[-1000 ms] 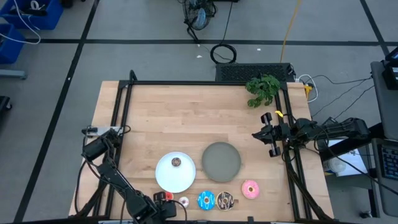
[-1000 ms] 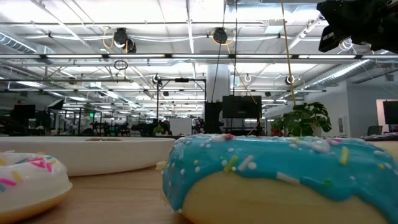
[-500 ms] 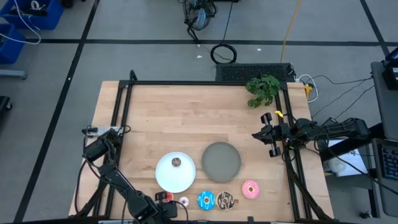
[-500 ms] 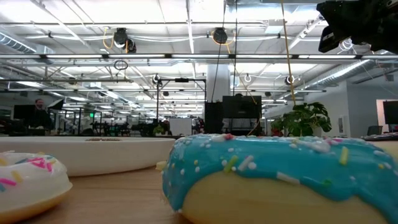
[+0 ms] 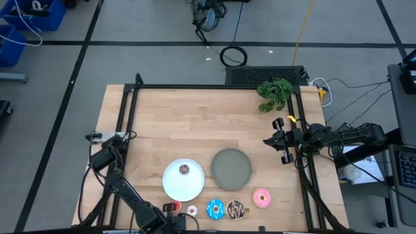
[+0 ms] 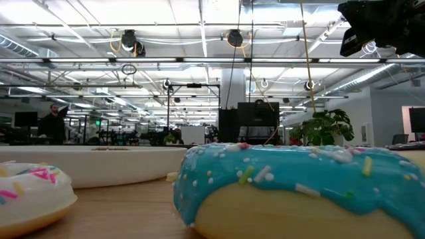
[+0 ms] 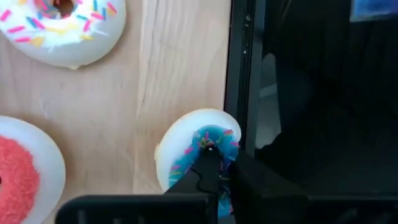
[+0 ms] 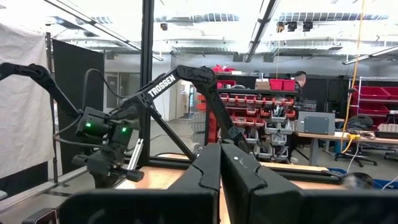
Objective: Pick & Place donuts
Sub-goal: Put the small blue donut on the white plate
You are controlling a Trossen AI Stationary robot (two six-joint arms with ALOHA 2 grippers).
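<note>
Wooden table (image 5: 169, 123) bearing white plate (image 5: 183, 181), grey plate (image 5: 231, 169), and, along the near edge, blue (image 5: 215, 209), brown (image 5: 235, 209) and pink donuts (image 5: 261, 197)

Even, bright light falls from rows of ceiling tube lamps (image 6: 119, 30), which burn nearly white in the low view, while from above the counter (image 5: 195, 130) shows only faint, soft shadows and no glare. In the low view the bright blue donut (image 6: 299, 186) and the white sprinkled donut (image 6: 30, 192) sit so close to the lens that they are soft and bulging, while the hall behind is sharper. In the left wrist view the fingers (image 7: 208, 177) are a dark, blurred mass, the wood beyond them is crisp, and the area beside them falls into deep shadow; the right wrist view has blown-out ceiling lights beyond its fingers (image 8: 208, 171).
</note>
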